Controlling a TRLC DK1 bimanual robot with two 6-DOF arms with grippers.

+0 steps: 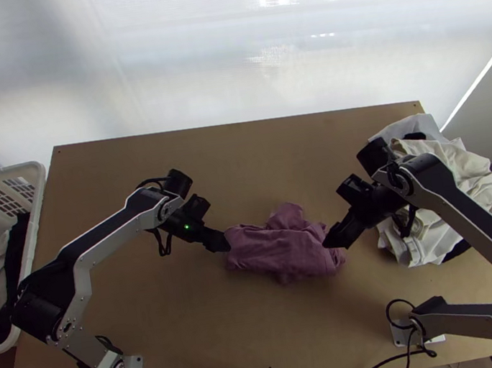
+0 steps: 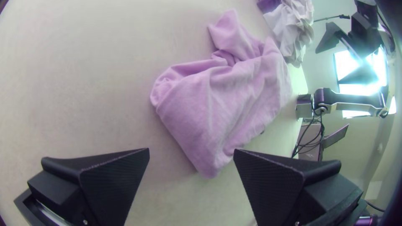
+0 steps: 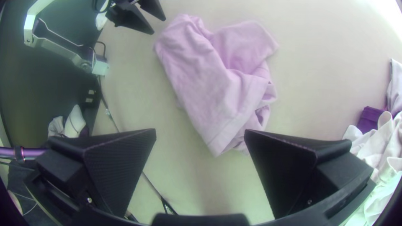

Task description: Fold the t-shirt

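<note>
And here's the left gripper (image 2: pixel 191 152), fingers wide apart with nothing between them, right beside one end of the shirt. At the other end, the right gripper (image 3: pixel 200 132) is parted too, grasping nothing, poised near a corner with a stitched band. Between them, the soft mauve cotton t-shirt (image 1: pixel 280 252) lies rumpled and partly doubled over on the light wooden table (image 1: pixel 193 336), one loose flap (image 1: pixel 288 215) poking out on its far side.

So it looks like a regrip, ahead of opening the bundle out or squaring it up! The neat way, I'd say: come down low at both ends, pinch a real corner, just the layers wanted, then draw gently apart in step until the creases ease. Snatch at the middle and the layers could bunch; leave that flap out and the fold probably comes up crooked.

Farther out, past the shirt's right end, sits a heap of white and cream cloths (image 1: pixel 453 157); well past its left end, a white plastic basket (image 1: pixel 36 210) with dark and pale cloths inside.
</note>
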